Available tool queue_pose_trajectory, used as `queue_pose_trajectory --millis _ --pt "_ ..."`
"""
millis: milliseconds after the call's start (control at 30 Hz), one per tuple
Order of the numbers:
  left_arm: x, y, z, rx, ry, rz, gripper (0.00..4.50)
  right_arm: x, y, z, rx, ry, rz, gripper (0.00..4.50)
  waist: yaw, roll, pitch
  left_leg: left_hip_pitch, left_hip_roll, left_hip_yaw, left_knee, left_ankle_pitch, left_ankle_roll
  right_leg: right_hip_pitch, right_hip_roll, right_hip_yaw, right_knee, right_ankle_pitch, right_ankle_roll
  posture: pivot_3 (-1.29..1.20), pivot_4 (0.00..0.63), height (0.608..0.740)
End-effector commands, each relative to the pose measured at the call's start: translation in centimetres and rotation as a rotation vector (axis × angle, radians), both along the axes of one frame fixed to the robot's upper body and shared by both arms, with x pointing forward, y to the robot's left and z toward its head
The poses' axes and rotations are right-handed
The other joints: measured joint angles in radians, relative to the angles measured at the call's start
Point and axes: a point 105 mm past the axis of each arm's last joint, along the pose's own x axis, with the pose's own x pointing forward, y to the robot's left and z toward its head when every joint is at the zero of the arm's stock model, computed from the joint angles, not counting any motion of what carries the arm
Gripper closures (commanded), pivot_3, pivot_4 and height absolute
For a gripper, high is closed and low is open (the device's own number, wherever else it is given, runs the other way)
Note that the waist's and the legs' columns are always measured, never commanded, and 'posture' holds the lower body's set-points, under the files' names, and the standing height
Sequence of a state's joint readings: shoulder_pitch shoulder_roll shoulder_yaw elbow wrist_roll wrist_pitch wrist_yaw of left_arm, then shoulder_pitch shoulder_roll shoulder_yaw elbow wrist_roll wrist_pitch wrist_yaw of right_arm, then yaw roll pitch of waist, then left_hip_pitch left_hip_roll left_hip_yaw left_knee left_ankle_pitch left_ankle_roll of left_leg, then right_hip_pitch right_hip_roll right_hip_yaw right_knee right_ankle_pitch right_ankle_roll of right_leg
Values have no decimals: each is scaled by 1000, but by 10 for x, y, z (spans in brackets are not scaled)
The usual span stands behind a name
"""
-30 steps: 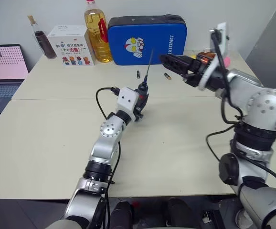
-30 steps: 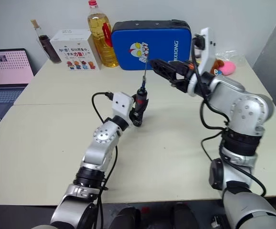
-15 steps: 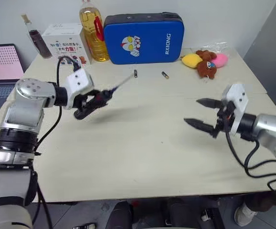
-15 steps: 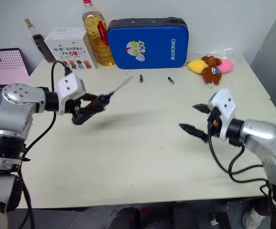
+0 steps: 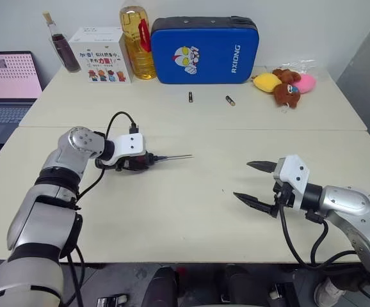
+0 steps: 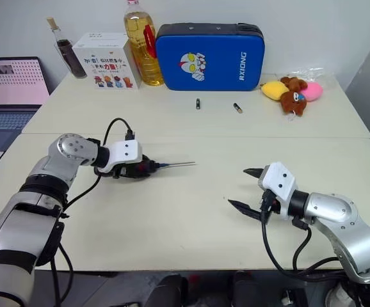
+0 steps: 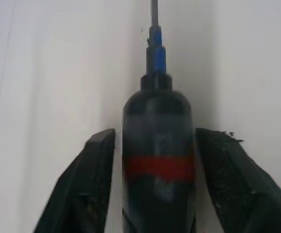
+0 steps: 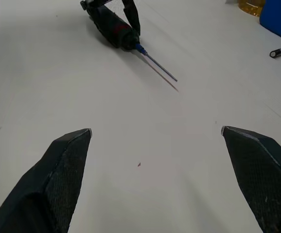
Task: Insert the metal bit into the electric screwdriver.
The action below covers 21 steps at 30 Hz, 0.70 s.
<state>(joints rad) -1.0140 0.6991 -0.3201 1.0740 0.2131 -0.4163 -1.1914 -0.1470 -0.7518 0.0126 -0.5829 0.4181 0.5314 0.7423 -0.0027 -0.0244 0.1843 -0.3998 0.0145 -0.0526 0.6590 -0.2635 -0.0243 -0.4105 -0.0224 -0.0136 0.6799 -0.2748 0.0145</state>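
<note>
Lying on the table (image 5: 191,211), the electric screwdriver (image 5: 136,162) is seen between the two black fingers of the left gripper (image 5: 140,162), on the left half of the tabletop. The metal bit (image 5: 177,157) is seated in its bluish tip and points toward the table's middle, roughly level with the surface. In the left wrist view the fingers (image 7: 87,184) are parted, a narrow gap visible on each side of the black body with its red band; the tool is flanked, not clamped. The right gripper (image 5: 257,183) is held low over the right half of the table, jaws spread wide and empty, well apart from the screwdriver. At the far edge are noted a blue case (image 5: 204,51), an oil bottle (image 5: 137,38), a white box (image 5: 100,56), two small batteries (image 5: 230,100) and plush toys (image 5: 281,84).
</note>
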Motion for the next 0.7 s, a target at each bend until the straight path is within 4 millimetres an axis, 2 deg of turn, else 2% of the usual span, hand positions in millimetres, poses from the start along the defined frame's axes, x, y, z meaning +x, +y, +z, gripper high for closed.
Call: queue_pose_trajectory --millis 33,167,267,400,533,600,700 --pt "3 1 14 -6 -36 -15 822 3 0 14 8 -58 7 0 0 0 0 0 0 0 0 0 0 0 0 0 0 0 0 0 150 740" --pt "1 11 28 -15 -50 -10 42 5 -3 15 3 -56 7 0 -2 0 0 0 0 0 0 0 0 0 0 0 0 0 0 0 150 740" --pt "-5 26 49 -60 -59 23 42 8 -9 15 -3 -43 9 0 -6 0 0 0 1 0 0 0 0 0 1 0 0 0 0 0 150 740" --pt "-27 60 71 -227 -1 135 42 18 -30 13 -9 2 -11 0 -14 0 0 0 1 0 0 0 0 0 1 0 1 0 0 0 150 740" --pt "-57 89 63 -337 82 280 42 25 -51 8 -39 29 -30 0 -26 1 1 2 2 1 0 0 0 0 0 1 1 0 0 0 150 740" --pt "-70 94 60 -371 90 325 42 28 -58 6 -49 36 -38 0 -28 2 1 2 3 1 0 0 0 0 0 2 1 0 0 0 150 740" --pt "-78 98 54 -404 73 391 42 33 -64 1 -55 48 -44 0 -22 2 1 1 11 0 1 0 0 1 2 2 1 0 -1 0 150 740"
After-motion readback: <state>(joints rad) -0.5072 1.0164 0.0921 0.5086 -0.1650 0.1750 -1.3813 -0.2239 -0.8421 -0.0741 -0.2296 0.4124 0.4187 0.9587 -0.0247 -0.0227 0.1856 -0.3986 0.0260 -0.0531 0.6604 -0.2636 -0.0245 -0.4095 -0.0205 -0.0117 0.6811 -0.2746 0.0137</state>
